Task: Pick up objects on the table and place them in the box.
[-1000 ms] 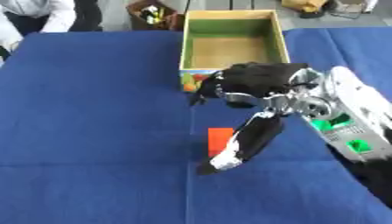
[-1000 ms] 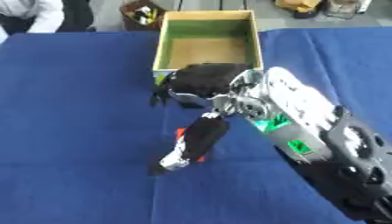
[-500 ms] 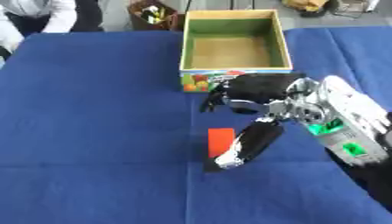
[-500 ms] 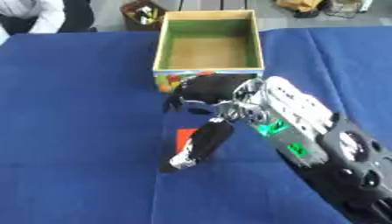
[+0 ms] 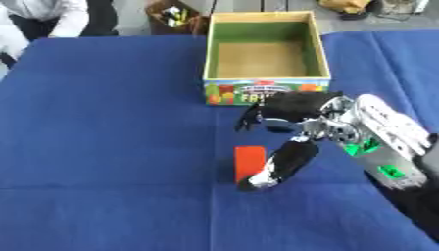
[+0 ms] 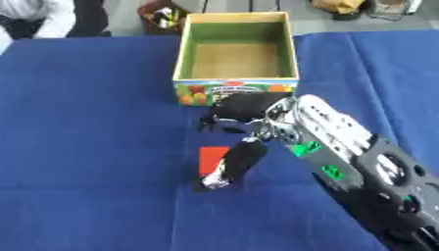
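A red block [image 5: 248, 161] lies on the blue table [image 5: 111, 127], a little in front of the open box [image 5: 266, 91], which has a green inside and a fruit-printed front wall. My right hand [image 5: 296, 110] comes in from the right and hangs over the block. Its curved fingers [image 5: 254, 115] stand between the block and the box front. The long thumb [image 6: 233, 165] reaches down along the block's right edge and covers part of it. Nothing is held in the hand. The box looks empty inside.
Beyond the table's far edge stands a dark bin [image 5: 174, 15] with small items, and a person in a white sleeve [image 5: 43, 19] is at the far left corner. A seam crosses the blue cloth at the near side.
My right hand has come down closer to the table, and its thumb is still beside the red block. The block and the box have stayed put.
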Robot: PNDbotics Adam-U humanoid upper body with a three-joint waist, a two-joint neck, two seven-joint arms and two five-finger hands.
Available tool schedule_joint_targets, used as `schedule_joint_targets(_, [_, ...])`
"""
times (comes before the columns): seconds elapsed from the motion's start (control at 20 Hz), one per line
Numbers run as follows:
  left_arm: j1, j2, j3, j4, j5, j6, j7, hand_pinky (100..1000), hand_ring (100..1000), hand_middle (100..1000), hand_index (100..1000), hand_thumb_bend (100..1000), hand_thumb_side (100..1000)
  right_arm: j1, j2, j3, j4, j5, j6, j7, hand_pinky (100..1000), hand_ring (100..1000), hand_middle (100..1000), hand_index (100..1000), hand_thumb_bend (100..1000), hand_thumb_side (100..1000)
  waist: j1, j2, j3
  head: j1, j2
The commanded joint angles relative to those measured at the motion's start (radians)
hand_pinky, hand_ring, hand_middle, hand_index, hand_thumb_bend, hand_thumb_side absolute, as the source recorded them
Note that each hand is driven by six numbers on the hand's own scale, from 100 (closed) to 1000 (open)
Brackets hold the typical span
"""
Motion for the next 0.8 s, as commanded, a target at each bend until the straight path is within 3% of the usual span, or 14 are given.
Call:
schedule_joint_targets(0.05, [-0.007,0.021,0.001,-0.015,0.002,0.0,-0.003,389,743,648,713,100,1000,-0.008,-0.013,-0.003,0.008,0.002,-0.007,-0.001,831,875,751,894,597,729,0.001,-0.015,0.003,0.002,-0.01])
schedule_joint_targets(0.8, [-0.009,0.019,0.0,-0.015,0.003,0.0,-0.002,388,743,648,713,100,1000,0.001,-0.003,0.011,0.087,0.026,-0.023,-0.021,813,855,715,862,493,664,0.001,-0.01,0.007,0.0,-0.013])
